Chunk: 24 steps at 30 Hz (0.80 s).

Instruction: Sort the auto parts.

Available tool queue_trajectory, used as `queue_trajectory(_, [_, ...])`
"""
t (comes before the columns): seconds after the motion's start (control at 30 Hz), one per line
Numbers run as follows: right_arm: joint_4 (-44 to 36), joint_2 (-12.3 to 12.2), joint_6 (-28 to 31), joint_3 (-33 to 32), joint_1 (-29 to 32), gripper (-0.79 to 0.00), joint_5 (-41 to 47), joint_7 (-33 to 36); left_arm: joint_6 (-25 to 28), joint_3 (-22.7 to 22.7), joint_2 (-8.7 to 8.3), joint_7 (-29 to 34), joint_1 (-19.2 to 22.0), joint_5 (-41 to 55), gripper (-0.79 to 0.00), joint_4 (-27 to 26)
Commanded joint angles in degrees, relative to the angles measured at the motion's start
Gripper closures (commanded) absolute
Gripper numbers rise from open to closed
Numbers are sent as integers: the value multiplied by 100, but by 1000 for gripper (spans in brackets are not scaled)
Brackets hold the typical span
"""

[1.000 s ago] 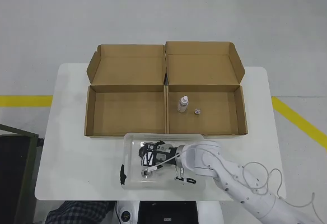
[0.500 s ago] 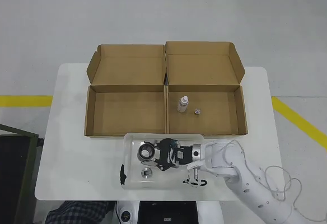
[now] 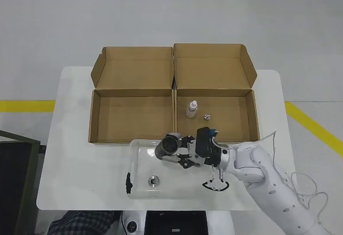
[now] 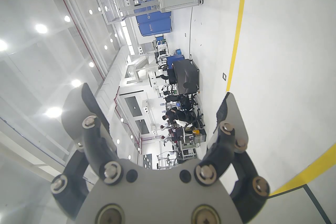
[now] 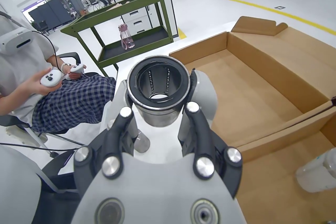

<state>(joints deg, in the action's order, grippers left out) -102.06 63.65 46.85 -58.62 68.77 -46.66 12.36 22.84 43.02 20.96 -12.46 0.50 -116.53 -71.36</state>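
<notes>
Bearing first, from the top view: my right gripper is clamped on a steel bearing sleeve, which hangs just above the far rim of the clear tray, near the seam between the two cardboard boxes. I judge I carry it raised so it can pass over the box walls. In the tray lie a small round metal piece and a dark bit at the near-left corner. The left box shows bare cardboard floor. The right box holds a small bottle and a small metal part just beside it.

From the left wrist view, my left gripper is spread wide with nothing between its fingers, aimed out over the floor. I take it as parked out of the way.

From the right wrist view, the fingers press both sides of the sleeve, its open bore facing outward, which leaves the ends free for setting down. Beyond it is the left box, and the bottle sits past the dividing wall.
</notes>
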Motion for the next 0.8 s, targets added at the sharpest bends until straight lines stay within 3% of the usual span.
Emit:
queue_trajectory(0.0, [19, -2, -21, -16, 3, 0, 135, 30, 0, 0, 0, 0, 0, 0, -785, 0])
queue_trajectory(0.4, [151, 35, -318, 19, -60, 0, 403, 23, 0, 0, 0, 0, 0, 0, -785, 0])
queue_trajectory(0.77, [80, 130, -1357, 154, -554, 0, -706, 319, 0, 0, 0, 0, 0, 0, -785, 0])
